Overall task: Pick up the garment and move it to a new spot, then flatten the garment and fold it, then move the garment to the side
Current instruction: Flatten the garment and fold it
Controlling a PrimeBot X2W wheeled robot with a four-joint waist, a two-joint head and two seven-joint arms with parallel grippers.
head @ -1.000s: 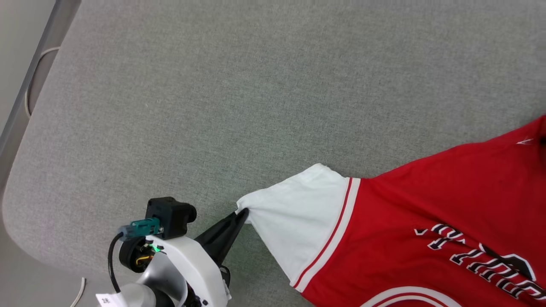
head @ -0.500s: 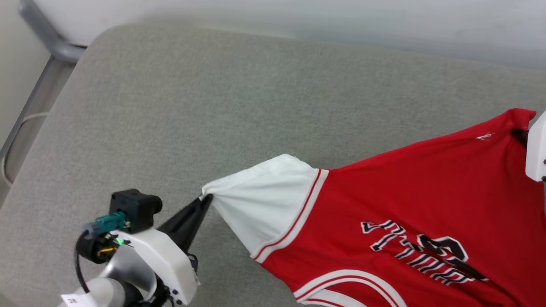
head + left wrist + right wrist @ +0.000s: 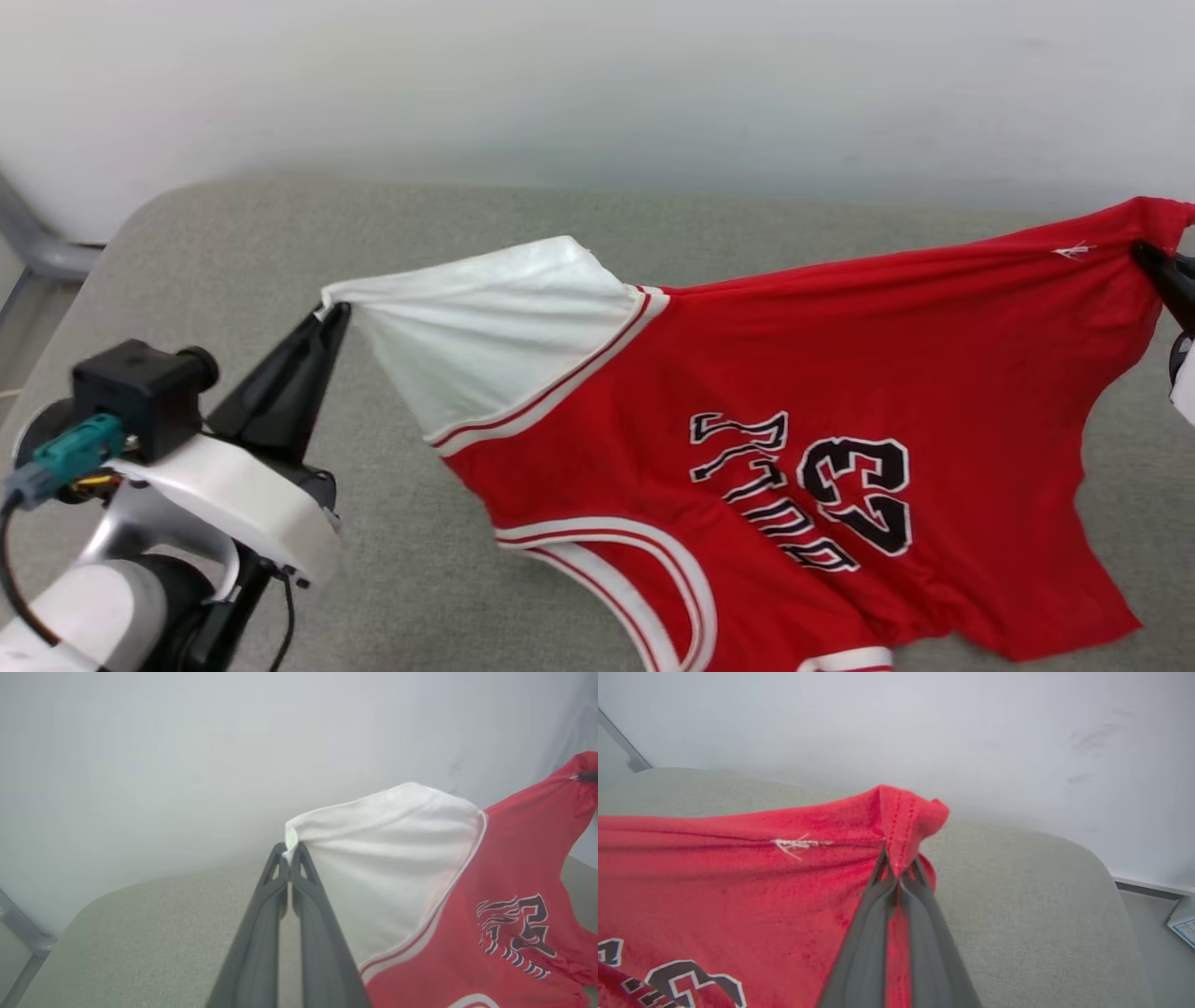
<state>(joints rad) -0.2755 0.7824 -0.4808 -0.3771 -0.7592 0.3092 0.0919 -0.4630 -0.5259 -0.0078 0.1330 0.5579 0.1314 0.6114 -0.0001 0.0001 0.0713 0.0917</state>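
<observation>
The red "23" jersey [image 3: 840,327] hangs stretched over the grey padded surface [image 3: 187,243], with the left gripper [image 3: 333,313] pinched shut on its white sleeve [image 3: 485,345] and the right gripper [image 3: 1141,252] clamped on the opposite red corner.

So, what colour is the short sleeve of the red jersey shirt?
The sleeve is white with red-white striped trim; clearest in head view.
</observation>
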